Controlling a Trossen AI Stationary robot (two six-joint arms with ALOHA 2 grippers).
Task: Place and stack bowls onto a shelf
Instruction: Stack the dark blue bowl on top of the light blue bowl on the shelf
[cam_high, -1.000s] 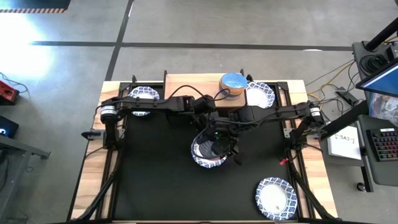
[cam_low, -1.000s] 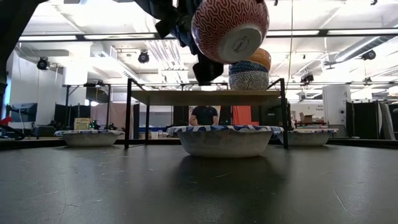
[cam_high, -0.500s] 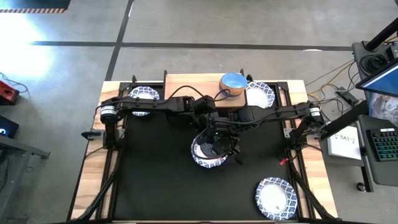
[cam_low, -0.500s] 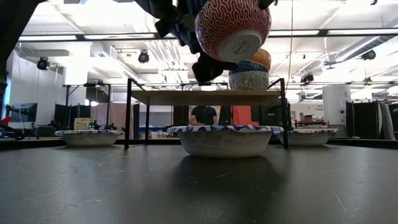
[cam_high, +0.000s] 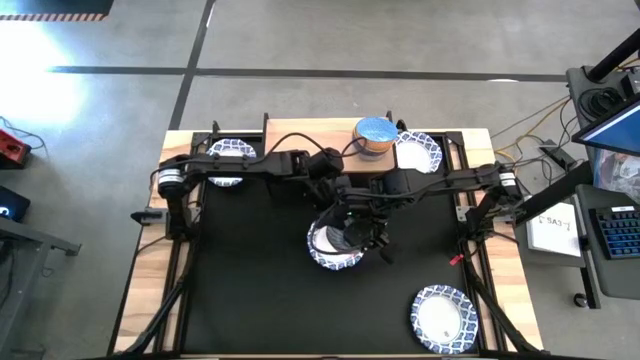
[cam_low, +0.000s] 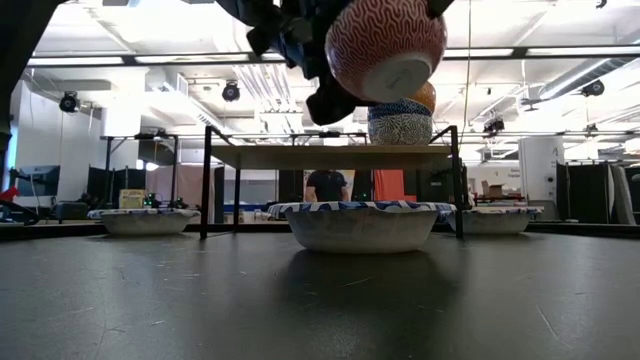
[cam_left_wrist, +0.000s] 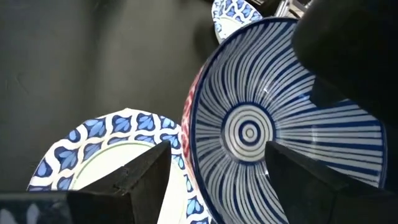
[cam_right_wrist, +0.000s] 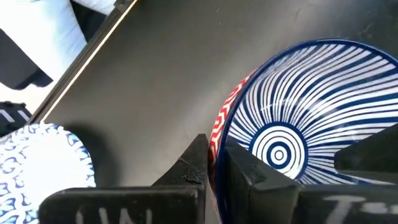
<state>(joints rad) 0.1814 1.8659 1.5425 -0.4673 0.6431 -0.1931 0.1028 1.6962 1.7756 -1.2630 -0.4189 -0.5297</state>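
A red-patterned bowl (cam_low: 385, 45) with a blue-striped inside (cam_left_wrist: 249, 130) hangs tilted over a wide white bowl (cam_high: 322, 250) at the table's middle. My right gripper (cam_right_wrist: 216, 155) is shut on it. My left gripper (cam_left_wrist: 217, 162) is open, with one finger on either side of the bowl's rim, and no touch shows. Behind stands the shelf (cam_low: 330, 156), with a stack of small bowls (cam_low: 400, 115) resting on its wooden board (cam_high: 305, 140). My right gripper pinches the red bowl's rim (cam_right_wrist: 219, 134), one finger inside the bowl and one outside. The fingers slant down from the table's right side. The bowl is lifted clear and tilted, its foot (cam_low: 400, 75) turned down toward the near edge.
Three more wide white bowls with blue rims rest on the table: one at the far left (cam_high: 228, 152), one at the far right beside the shelf (cam_high: 418, 152) and one near the right front corner (cam_high: 442, 318). A person stands in the room behind the shelf (cam_low: 328, 185).
In my right gripper's hold the red bowl has swung a little toward the table's right. In the low view, my left gripper's dark fingers still overlap the bowl's side.
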